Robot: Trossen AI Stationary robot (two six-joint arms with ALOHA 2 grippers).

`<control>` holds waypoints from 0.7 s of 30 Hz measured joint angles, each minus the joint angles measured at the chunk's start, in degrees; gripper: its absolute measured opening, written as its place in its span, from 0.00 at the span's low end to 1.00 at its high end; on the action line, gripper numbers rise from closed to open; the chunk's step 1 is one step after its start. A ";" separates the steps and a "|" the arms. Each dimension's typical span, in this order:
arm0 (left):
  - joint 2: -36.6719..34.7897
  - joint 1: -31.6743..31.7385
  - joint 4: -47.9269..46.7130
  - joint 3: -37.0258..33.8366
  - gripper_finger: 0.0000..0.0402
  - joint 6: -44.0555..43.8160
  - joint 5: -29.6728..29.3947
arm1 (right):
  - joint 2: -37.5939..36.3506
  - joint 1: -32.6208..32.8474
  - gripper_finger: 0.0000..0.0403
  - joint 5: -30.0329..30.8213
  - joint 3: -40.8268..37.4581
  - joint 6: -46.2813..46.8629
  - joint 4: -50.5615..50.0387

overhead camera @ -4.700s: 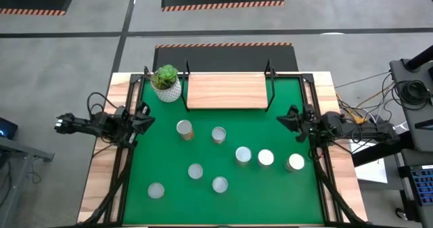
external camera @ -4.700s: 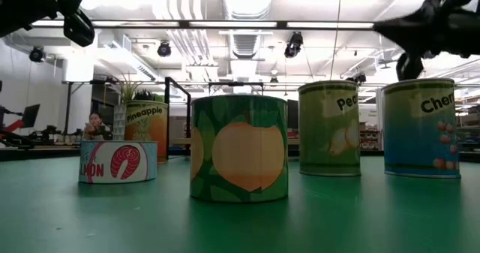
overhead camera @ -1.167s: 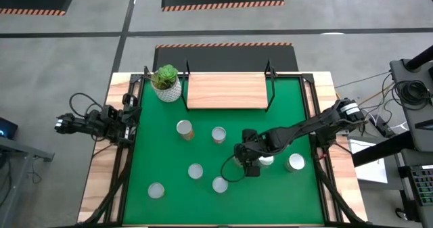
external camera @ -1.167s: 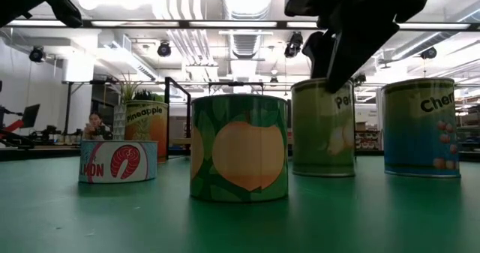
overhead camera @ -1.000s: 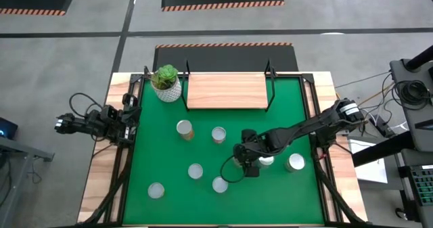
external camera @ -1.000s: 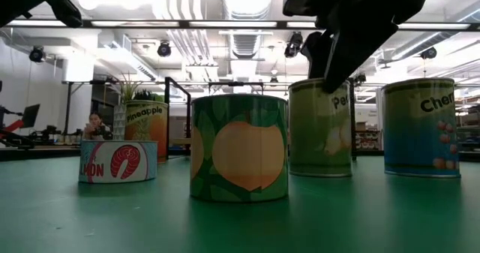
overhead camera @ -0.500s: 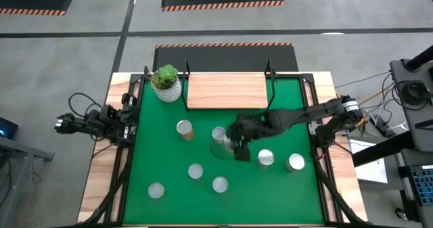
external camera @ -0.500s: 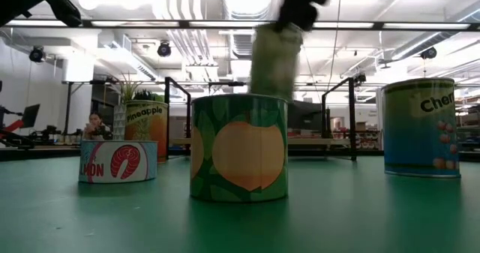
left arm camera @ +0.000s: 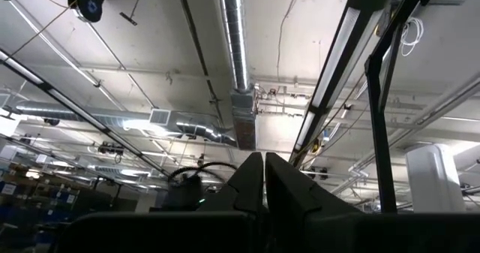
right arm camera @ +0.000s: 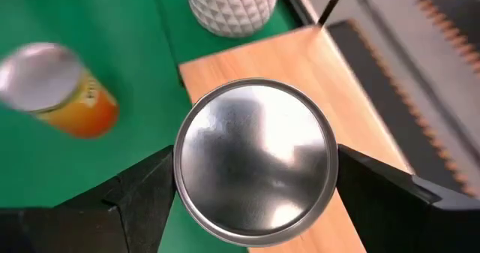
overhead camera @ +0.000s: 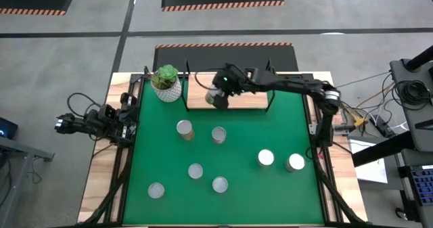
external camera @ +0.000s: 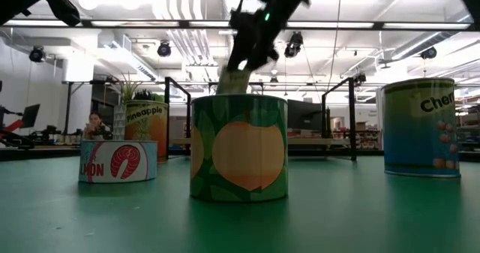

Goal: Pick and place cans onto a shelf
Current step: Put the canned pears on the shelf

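Right tool point(overhead camera: 220, 96) grips a can point(right arm camera: 255, 170) over the shelf point(overhead camera: 250, 91), plant pot point(overhead camera: 166, 86) nearby.

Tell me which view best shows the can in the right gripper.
The right wrist view: the held can fills the picture, its round top sharp between the right gripper fingers, over the shelf edge. The high view shows it small at the shelf's left end; the low view gives only a blurred glimpse; the left wrist view shows ceiling only.

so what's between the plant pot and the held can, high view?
Bare shelf board and its black post; nothing else separates pot from can.
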 joint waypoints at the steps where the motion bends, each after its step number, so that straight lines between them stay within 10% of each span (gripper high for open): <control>1: 0.00 0.00 0.10 0.00 0.00 0.00 0.02 | 1.32 -0.97 0.79 -1.24 0.69 0.02 0.06; 21: 0.00 -0.01 1.76 0.00 0.00 1.27 0.02 | 9.52 -4.22 0.88 -1.84 6.01 -3.09 -0.70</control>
